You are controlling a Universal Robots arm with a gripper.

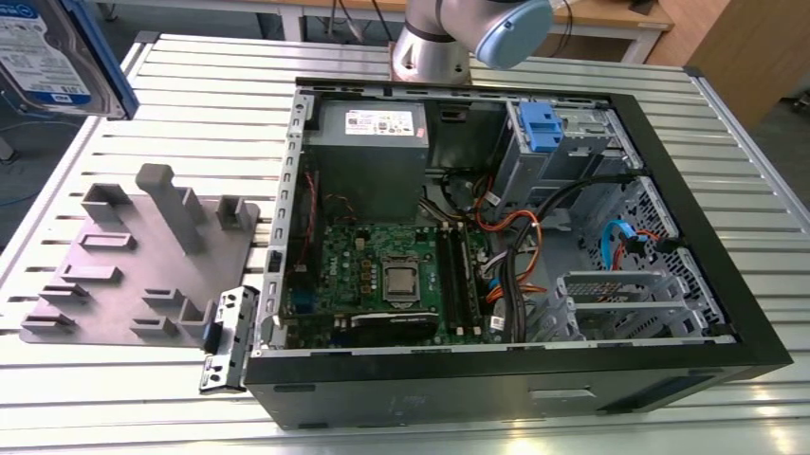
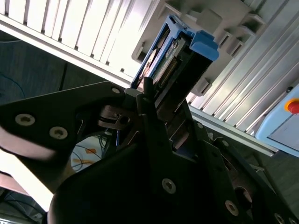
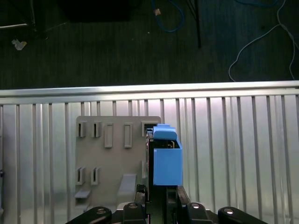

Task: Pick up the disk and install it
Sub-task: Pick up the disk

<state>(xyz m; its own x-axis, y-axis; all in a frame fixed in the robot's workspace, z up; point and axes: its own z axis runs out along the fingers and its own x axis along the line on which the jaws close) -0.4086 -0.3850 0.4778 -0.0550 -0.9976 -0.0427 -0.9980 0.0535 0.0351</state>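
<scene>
The disk [image 1: 45,52], silver with a white-and-blue label and a blue side rail, hangs high at the exterior view's far left, above the table's edge. In both wrist views my gripper [image 3: 159,193] is shut on the disk [image 3: 167,163], whose blue rail end sticks out past the black fingers [image 2: 147,91]. In the second wrist view the disk [image 2: 180,53] is seen edge-on with its connector side showing. It is held in the air over the grey holder plate [image 3: 117,154].
An open black computer case [image 1: 708,275] lies on the slatted metal table [image 1: 190,104], with a grey power-supply box [image 1: 367,142], a motherboard [image 1: 379,275] and an upright blue latch [image 1: 538,128] by a metal cage. The arm's base [image 1: 431,52] stands behind the case.
</scene>
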